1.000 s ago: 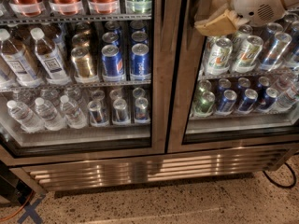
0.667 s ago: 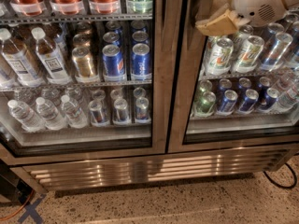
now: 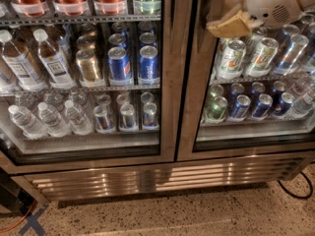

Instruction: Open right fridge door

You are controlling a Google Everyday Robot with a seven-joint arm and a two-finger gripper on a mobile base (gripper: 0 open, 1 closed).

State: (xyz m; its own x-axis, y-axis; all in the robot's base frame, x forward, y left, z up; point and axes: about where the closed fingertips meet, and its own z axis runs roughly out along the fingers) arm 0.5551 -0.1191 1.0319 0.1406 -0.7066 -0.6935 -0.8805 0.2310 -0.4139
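Note:
The right fridge door (image 3: 189,97) is a glass pane in a brushed steel frame, filling the right half of the camera view. It sits flush with the left door, its steel stile meeting the left door's at the centre. Green, silver and blue cans show behind its glass. My gripper (image 3: 230,19), tan-tipped on a white wrist, hangs at the top right. It is in front of the right door's glass, close beside the inner steel stile.
The left door (image 3: 167,73) shows water bottles, gold and blue cans and red drinks. A steel louvred grille (image 3: 147,178) runs below both doors. On the speckled floor lie a black cable (image 3: 295,191) at the right and an orange cable (image 3: 19,219) at the left.

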